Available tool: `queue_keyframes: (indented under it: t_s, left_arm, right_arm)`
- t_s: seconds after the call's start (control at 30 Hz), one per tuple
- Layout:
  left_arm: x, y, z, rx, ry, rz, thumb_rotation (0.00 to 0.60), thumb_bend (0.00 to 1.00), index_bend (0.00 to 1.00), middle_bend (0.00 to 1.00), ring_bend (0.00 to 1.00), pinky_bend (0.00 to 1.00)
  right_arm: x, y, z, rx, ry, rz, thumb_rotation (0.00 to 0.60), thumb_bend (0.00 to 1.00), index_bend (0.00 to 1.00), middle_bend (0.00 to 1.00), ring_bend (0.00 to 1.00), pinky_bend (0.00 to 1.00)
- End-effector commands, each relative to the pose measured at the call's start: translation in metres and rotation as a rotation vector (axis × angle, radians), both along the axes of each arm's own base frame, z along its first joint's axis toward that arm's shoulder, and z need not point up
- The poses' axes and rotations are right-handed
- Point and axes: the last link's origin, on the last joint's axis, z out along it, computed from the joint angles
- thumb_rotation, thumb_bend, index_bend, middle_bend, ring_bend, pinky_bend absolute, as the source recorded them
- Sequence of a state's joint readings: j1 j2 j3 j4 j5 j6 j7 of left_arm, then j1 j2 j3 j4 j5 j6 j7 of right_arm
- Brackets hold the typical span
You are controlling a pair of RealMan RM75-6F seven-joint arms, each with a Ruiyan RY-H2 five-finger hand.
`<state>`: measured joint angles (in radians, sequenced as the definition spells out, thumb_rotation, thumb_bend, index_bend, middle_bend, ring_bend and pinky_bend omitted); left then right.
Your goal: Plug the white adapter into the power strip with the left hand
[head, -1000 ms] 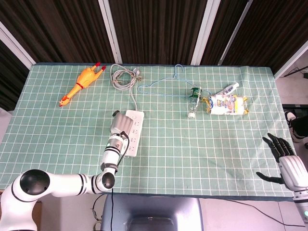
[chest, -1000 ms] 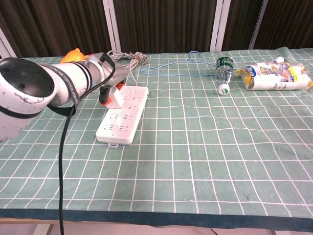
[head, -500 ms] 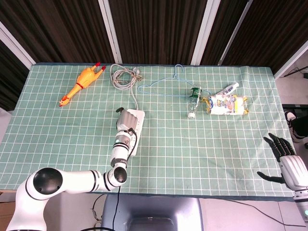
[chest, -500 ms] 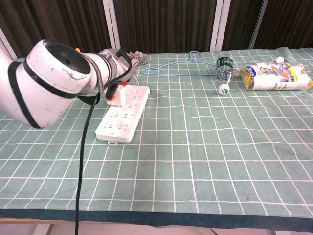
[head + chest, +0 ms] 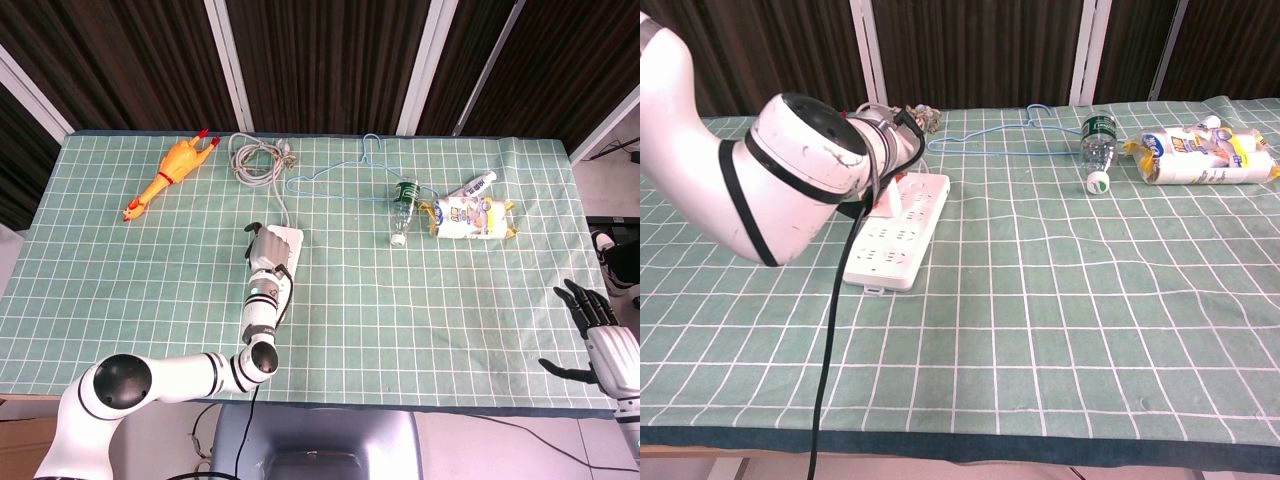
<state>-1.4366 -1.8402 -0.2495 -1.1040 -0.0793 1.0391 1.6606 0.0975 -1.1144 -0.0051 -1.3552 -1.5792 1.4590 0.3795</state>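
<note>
Swinging further right across the frames, the left arm point(image 5: 790, 180) is now filling the left of the chest view, and the left hand point(image 5: 266, 250) has travelled from the strip's left edge to sit over its far end. The power strip point(image 5: 896, 232) itself is lying at a slightly changed angle left of centre, its cord point(image 5: 262, 160) trailing to a coil at the upper left of the head view.

In the chest view a small pale piece with an orange edge, probably the white adapter point(image 5: 892, 197), is showing just under the wrist and against the strip's upper sockets. Whether it is seated, only resting there, or being pinched by the fingers I cannot tell, since the arm is hiding the hand's underside.

My judgement is that the task is in its last stage: the approach looks done, with pressing home and letting go apparently left.

At the lower right of the head view the right hand point(image 5: 598, 335) is hanging off the table with fingers spread, holding nothing.
</note>
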Motion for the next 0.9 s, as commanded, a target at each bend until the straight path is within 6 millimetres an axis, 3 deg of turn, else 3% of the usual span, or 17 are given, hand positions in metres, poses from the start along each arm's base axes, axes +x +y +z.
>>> queue_keyframes:
  t_s: [0.03, 0.17, 0.3, 0.37, 0.47, 0.73, 0.9]
  left_arm:
    - [-0.001, 0.0, 0.001, 0.004, -0.001, 0.0, 0.6, 0.35, 0.75, 0.81, 0.61, 0.27]
    - [-0.002, -0.002, 0.001, 0.006, -0.009, 0.008, 0.6, 0.35, 0.62, 0.74, 0.57, 0.28]
    - [-0.004, -0.005, 0.0, 0.007, -0.011, 0.041, 0.6, 0.32, 0.28, 0.36, 0.31, 0.26]
    - [-0.004, -0.005, 0.0, 0.008, -0.015, 0.051, 0.6, 0.32, 0.15, 0.22, 0.18, 0.25]
    - [-0.004, -0.003, 0.003, 0.014, -0.029, 0.049, 0.6, 0.32, 0.04, 0.12, 0.1, 0.23]
    - [-0.008, -0.002, 0.023, 0.035, -0.13, 0.049, 0.6, 0.32, 0.0, 0.06, 0.06, 0.2]
    - [-0.01, -0.014, 0.056, 0.036, -0.324, -0.01, 0.6, 0.31, 0.06, 0.09, 0.09, 0.19]
  right_arm:
    - [0.0, 0.0, 0.0, -0.002, -0.001, 0.001, 0.6, 0.0, 0.0, 0.05, 0.0, 0.11]
    - [0.001, 0.0, -0.001, 0.0, -0.002, 0.005, 0.6, 0.0, 0.0, 0.05, 0.0, 0.11]
    - [0.001, -0.001, 0.0, -0.001, -0.003, 0.007, 0.6, 0.0, 0.0, 0.05, 0.0, 0.11]
    - [0.002, -0.001, 0.0, -0.002, -0.004, 0.008, 0.6, 0.0, 0.0, 0.05, 0.0, 0.11]
    - [0.002, -0.001, 0.0, -0.002, -0.004, 0.009, 0.6, 0.0, 0.0, 0.05, 0.0, 0.11]
    - [0.004, -0.002, 0.0, -0.004, -0.005, 0.014, 0.6, 0.0, 0.0, 0.05, 0.0, 0.11]
    - [0.007, -0.004, 0.0, 0.0, -0.004, 0.026, 0.6, 0.0, 0.0, 0.05, 0.0, 0.11]
